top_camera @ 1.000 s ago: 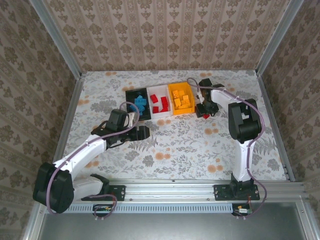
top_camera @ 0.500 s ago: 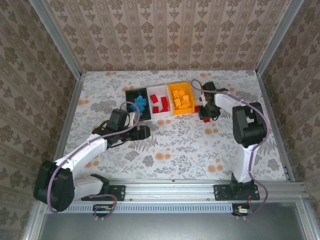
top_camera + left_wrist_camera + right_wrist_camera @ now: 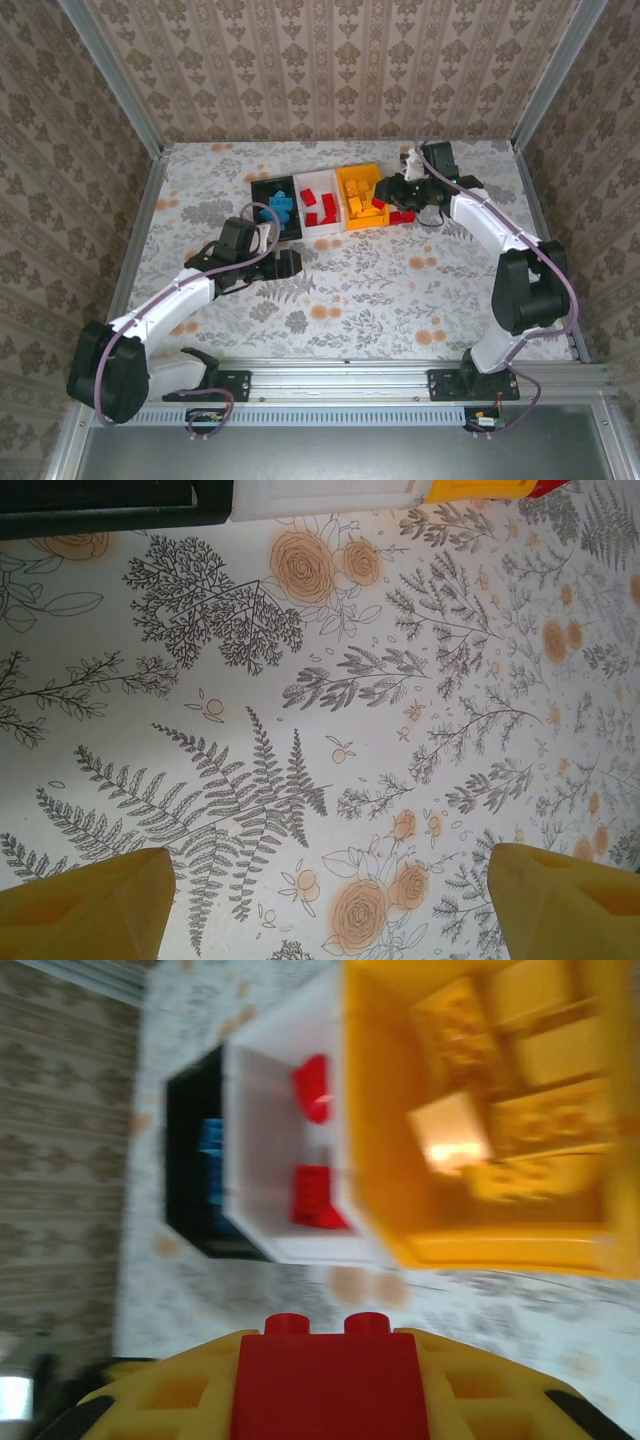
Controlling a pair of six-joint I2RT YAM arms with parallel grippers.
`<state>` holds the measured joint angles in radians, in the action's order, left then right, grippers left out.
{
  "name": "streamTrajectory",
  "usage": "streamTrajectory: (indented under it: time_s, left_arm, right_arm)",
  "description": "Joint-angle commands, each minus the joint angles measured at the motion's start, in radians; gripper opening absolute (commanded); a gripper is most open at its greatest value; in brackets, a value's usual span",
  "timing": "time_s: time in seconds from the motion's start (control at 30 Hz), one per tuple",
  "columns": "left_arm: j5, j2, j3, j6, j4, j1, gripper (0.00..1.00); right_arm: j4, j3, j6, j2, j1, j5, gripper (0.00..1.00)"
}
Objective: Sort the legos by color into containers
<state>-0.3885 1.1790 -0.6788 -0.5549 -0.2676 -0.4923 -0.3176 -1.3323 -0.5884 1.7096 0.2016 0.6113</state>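
The right gripper has its moulded yellow plastic fingers clamped on a glossy red two-stud lego brick, just beside the smooth orange rectangular plastic bin holding orange bricks. Next along, the white plastic bin holds red bricks, and the black plastic bin holds blue bricks. The left gripper hangs with jaws apart over the floral-printed tablecloth, its tips cut off by the frame. The right wrist view is blurred, and the held brick's lower part is out of frame.

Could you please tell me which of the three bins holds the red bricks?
The white bin in the middle holds the red bricks; the black bin beside it holds blue bricks and the orange bin holds orange bricks.
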Motion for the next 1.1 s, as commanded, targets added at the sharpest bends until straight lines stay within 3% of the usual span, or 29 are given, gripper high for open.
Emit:
streamTrajectory:
  time_s: [0.0,0.33,0.37,0.57,0.83,1.07]
  left_arm:
    - [0.009,-0.048,0.023,-0.021,0.019,-0.005,0.83]
    - [0.025,-0.198,0.087,-0.007,-0.079,0.031,0.84]
    - [0.025,-0.214,0.092,-0.004,-0.091,0.064,0.84]
    - [0.020,-0.289,0.109,0.013,-0.158,0.107,0.84]
    - [0.001,-0.300,0.122,0.023,-0.164,0.139,0.85]
    - [-0.003,-0.285,0.114,0.022,-0.158,0.141,0.85]
  right_arm:
    - [0.167,-0.112,-0.239,0.121,0.070,0.161,0.33]
    - [0.368,-0.437,-0.502,0.508,0.192,0.104,0.33]
    - [0.379,-0.462,-0.521,0.542,0.199,0.096,0.33]
    - [0.319,-0.579,-0.508,0.654,0.207,0.040,0.33]
    - [0.259,-0.638,-0.478,0.696,0.208,0.018,0.65]
    - [0.259,-0.636,-0.476,0.687,0.208,0.022,0.67]
